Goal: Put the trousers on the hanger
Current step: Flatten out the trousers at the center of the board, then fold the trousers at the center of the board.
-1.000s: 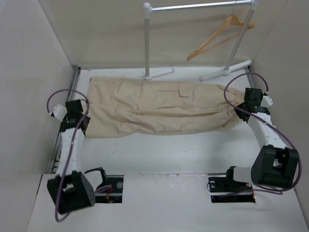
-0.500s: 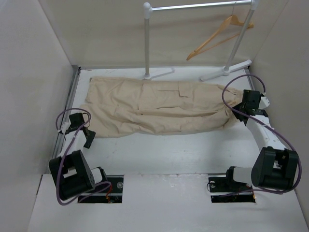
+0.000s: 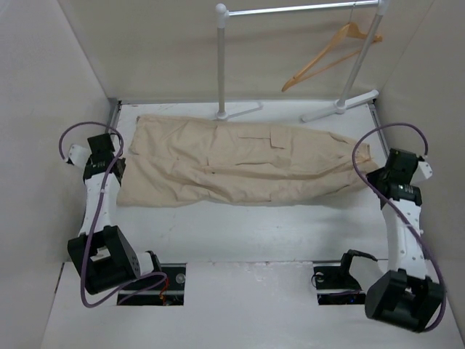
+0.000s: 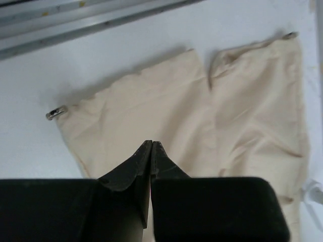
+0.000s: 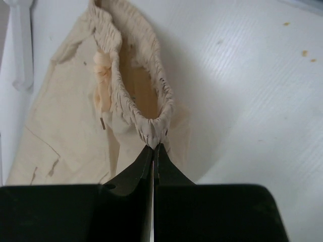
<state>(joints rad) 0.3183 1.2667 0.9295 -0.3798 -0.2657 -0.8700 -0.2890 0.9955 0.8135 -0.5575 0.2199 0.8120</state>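
The beige trousers [image 3: 240,160] lie flat across the table, leg ends to the left, waistband to the right. My left gripper [image 3: 116,167] is shut, its tips [image 4: 151,143] over the leg-end cloth [image 4: 202,116], with no cloth seen between the jaws. My right gripper [image 3: 381,169] is shut on the gathered elastic waistband [image 5: 162,98], pinching its near edge at the tips [image 5: 155,146]. The light-wood hanger [image 3: 330,52] hangs on the white rail at the back right, away from both grippers.
The white garment rail [image 3: 298,9] stands at the back, its feet [image 3: 243,110] on the table just behind the trousers; one foot shows in the right wrist view [image 5: 19,50]. A metal strip [image 4: 75,25] runs along the table's left edge. Enclosure walls stand close on both sides.
My right gripper has drawn back to the right with the waistband, stretching the trousers out. My left arm pulled back toward its base, then came forward again to the leg ends.
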